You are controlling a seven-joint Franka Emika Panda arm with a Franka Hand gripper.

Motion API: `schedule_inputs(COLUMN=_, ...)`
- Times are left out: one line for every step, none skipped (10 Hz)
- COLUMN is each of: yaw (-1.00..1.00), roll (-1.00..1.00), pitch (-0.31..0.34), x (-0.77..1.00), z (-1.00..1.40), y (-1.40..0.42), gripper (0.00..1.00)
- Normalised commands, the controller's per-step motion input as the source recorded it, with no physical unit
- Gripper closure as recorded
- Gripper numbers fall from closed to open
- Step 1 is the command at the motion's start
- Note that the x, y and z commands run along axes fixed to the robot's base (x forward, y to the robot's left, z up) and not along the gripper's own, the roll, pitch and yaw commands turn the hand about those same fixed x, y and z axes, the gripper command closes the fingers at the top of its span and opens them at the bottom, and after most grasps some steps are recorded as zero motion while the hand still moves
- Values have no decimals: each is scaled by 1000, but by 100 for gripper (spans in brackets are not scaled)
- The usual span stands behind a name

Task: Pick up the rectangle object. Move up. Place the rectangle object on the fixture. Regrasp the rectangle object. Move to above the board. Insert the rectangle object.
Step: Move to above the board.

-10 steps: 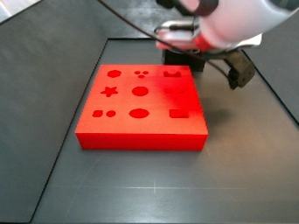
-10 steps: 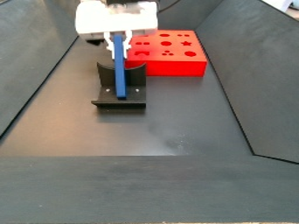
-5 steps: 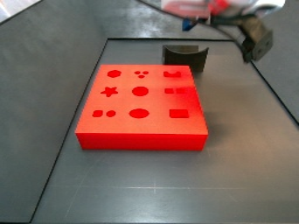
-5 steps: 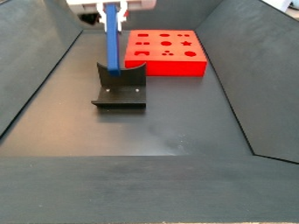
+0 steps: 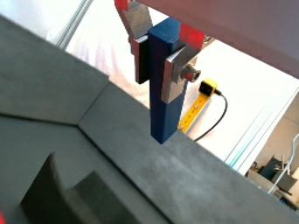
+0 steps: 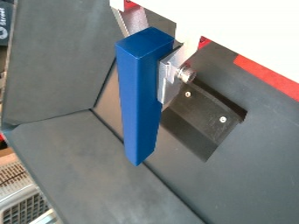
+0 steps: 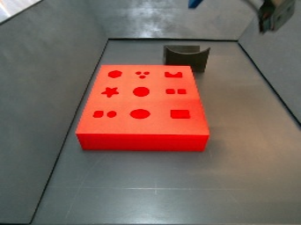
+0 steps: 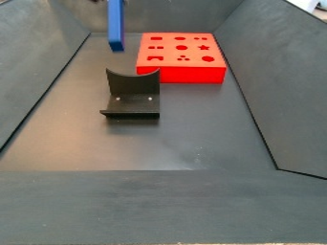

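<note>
In both wrist views my gripper (image 5: pixel 159 61) is shut on the upper end of the rectangle object (image 5: pixel 163 101), a plain blue block that hangs upright below the silver fingers (image 6: pixel 172 75). A side view shows the rectangle object (image 8: pixel 115 25) high in the air, above and behind the fixture (image 8: pixel 132 94), touching nothing; the gripper itself is above that frame's edge. The dark fixture (image 7: pixel 186 58) stands bare behind the red board (image 7: pixel 141 110). The board (image 8: pixel 183 55) lies flat with its cutouts open.
Dark sloping walls (image 8: pixel 45 86) close in the grey floor on both sides. In a side view a dark part of the wrist (image 7: pixel 277 13) shows at the upper right corner. The fixture's plate with screws (image 6: pixel 205 122) lies below the block.
The gripper has risen with the blue block, lifting it off the fixture and almost out of both side views. The fixture now stands bare.
</note>
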Motion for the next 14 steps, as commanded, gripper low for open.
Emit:
schedule_inputs(yaw=121, roll=-33, pitch=131, x=74, z=1000, y=-37, gripper=100)
schedule_inputs(yaw=131, roll=-36, pitch=113, x=71, z=1000, y=-40, gripper=100)
schedule_inputs(yaw=132, roll=-34, pitch=92, x=63, z=1000, y=-43, gripper=100)
schedule_inputs(yaw=131, roll=-36, pitch=82, x=58, z=893, y=-39, gripper=100)
schedule_inputs(yaw=121, roll=-36, pitch=70, x=44, z=659, y=-29, gripper=100)
schedule_inputs(yaw=116, roll=-37, pitch=61, x=33, z=544, y=-26, gripper=100)
schedule_inputs(yaw=106, roll=-41, pitch=48, x=22, z=310, y=-22, gripper=100)
schedule_inputs(yaw=-39, roll=-1000, pitch=-50, x=-868, z=155, y=-1000, gripper=100)
schedule_inputs(yaw=-42, roll=-1000, pitch=-63, x=-880, z=130, y=-1000, gripper=100)
schedule_inputs(yaw=-39, roll=-1000, pitch=-89, x=-946, z=143, y=-1000, gripper=100)
schedule_inputs(yaw=-38, roll=-1000, pitch=-104, x=-998, z=118, y=-1000, gripper=100)
schedule_inputs(yaw=-39, roll=-1000, pitch=-111, x=-1000, z=128, y=-982, gripper=100)
schedule_inputs(yaw=-39, roll=-1000, pitch=-119, x=-1000, z=117, y=-946, gripper=100)
schedule_inputs(yaw=-41, roll=-1000, pitch=-122, x=-743, z=72, y=-653, gripper=100)
